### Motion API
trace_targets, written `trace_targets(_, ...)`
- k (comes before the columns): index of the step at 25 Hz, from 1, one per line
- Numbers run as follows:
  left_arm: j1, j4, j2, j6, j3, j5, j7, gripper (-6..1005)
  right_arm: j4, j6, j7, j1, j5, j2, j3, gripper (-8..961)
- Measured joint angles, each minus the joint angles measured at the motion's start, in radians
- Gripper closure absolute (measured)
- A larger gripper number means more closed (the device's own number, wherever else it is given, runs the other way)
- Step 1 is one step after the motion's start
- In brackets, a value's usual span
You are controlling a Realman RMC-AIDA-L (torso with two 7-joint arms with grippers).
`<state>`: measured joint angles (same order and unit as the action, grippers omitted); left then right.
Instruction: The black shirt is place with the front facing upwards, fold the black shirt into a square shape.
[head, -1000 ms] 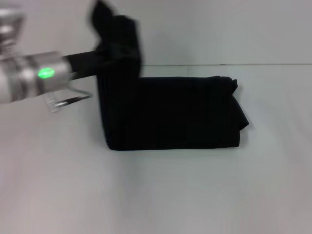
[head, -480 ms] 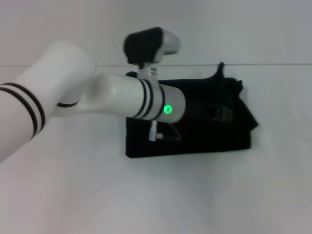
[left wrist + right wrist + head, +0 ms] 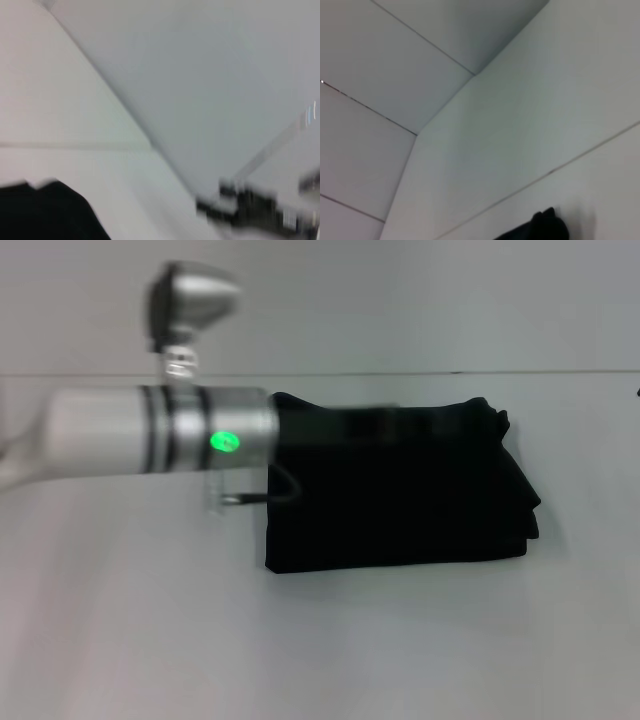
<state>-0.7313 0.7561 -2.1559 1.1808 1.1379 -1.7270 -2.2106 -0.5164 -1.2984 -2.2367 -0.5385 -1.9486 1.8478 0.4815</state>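
The black shirt (image 3: 400, 485) lies folded on the pale tabletop (image 3: 320, 640), a compact dark block a little right of centre in the head view. Its near edge runs straight and level, its left edge is square, and the right side bunches into soft stacked layers that bulge outward. No lettering shows on the upper face from here, just plain black cloth.

The left arm (image 3: 140, 430) reaches in from the left, a white and silver tube with dark bands and a green light glowing near its end. It stretches across to near the middle of the shirt's far edge, and its dark end blends into the cloth there, so the left pincer cannot be made out and whether it is spread or pressed together cannot be told. A thin dark cable loops below the arm, right by the shirt's left edge.

The tabletop is a smooth off-white sheet, evenly lit. Behind it a thin line marks where the surface meets a plain pale wall (image 3: 400, 300).

The left wrist view catches a dark corner of cloth against pale panels with a seam running diagonally. The right wrist view looks up at grey-white wall panels meeting at a corner, with a small black lump of shirt at the lower edge. The right arm shows nowhere in the head view.
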Motion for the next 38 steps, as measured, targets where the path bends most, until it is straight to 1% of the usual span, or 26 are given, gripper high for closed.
trace_targets(1,0.017,-0.005,0.007,0.04,-0.068,0.001,-0.005,554,0.0,0.0,0.0,0.0,0.0,0.0,0.0,96)
trace_targets(2,0.031,-0.017,0.017,0.072,-0.131,0.001,-0.019,503,-0.001,-0.006,-0.019,-0.003,-0.011,-0.009,0.023,96)
trace_targets(3,0.043,-0.028,0.028,0.094,-0.18,-0.001,-0.033,453,-0.001,-0.006,-0.019,-0.003,-0.011,-0.009,0.023,96)
trace_targets(4,0.057,-0.055,0.049,0.129,-0.244,-0.006,-0.061,402,-0.003,-0.011,-0.034,-0.008,-0.022,-0.013,0.035,96)
trace_targets(7,0.07,-0.1,0.092,0.194,-0.321,-0.035,-0.102,344,-0.013,-0.041,-0.095,-0.036,-0.088,-0.03,0.069,96)
trace_targets(9,0.072,-0.117,0.119,0.247,-0.379,-0.082,-0.132,305,-0.017,-0.064,-0.145,-0.068,-0.149,-0.045,0.087,96)
trace_targets(13,0.062,-0.112,0.145,0.334,-0.488,-0.227,-0.185,228,-0.026,-0.099,-0.273,-0.153,-0.294,-0.078,0.12,96)
trace_targets(15,0.06,-0.106,0.149,0.358,-0.511,-0.257,-0.191,189,-0.035,-0.116,-0.334,-0.204,-0.372,-0.092,0.134,96)
trace_targets(17,0.062,-0.101,0.15,0.372,-0.517,-0.269,-0.191,162,-0.057,-0.136,-0.374,-0.241,-0.423,-0.093,0.139,95)
trace_targets(20,0.067,-0.1,0.149,0.375,-0.518,-0.281,-0.187,137,-0.088,-0.178,-0.41,-0.292,-0.469,-0.082,0.143,95)
trace_targets(22,0.071,-0.1,0.147,0.372,-0.519,-0.285,-0.186,121,-0.087,-0.206,-0.413,-0.319,-0.476,-0.071,0.155,95)
trace_targets(26,0.077,-0.101,0.144,0.366,-0.532,-0.285,-0.183,122,-0.067,-0.254,-0.409,-0.363,-0.469,-0.041,0.164,95)
trace_targets(29,0.079,-0.102,0.141,0.362,-0.532,-0.285,-0.183,121,-0.054,-0.265,-0.404,-0.374,-0.44,-0.004,0.164,95)
trace_targets(31,0.081,-0.104,0.14,0.354,-0.532,-0.283,-0.182,121,-0.048,-0.234,-0.403,-0.371,-0.435,0.03,0.167,95)
trace_targets(33,0.083,-0.106,0.139,0.345,-0.533,-0.281,-0.182,121,-0.03,-0.172,-0.401,-0.366,-0.447,0.049,0.17,95)
trace_targets(34,0.083,-0.108,0.138,0.34,-0.533,-0.28,-0.182,121,-0.016,-0.143,-0.4,-0.364,-0.453,0.054,0.174,95)
trace_targets(38,0.083,-0.11,0.138,0.323,-0.531,-0.283,-0.182,121,0.071,-0.018,-0.408,-0.363,-0.478,0.052,0.245,96)
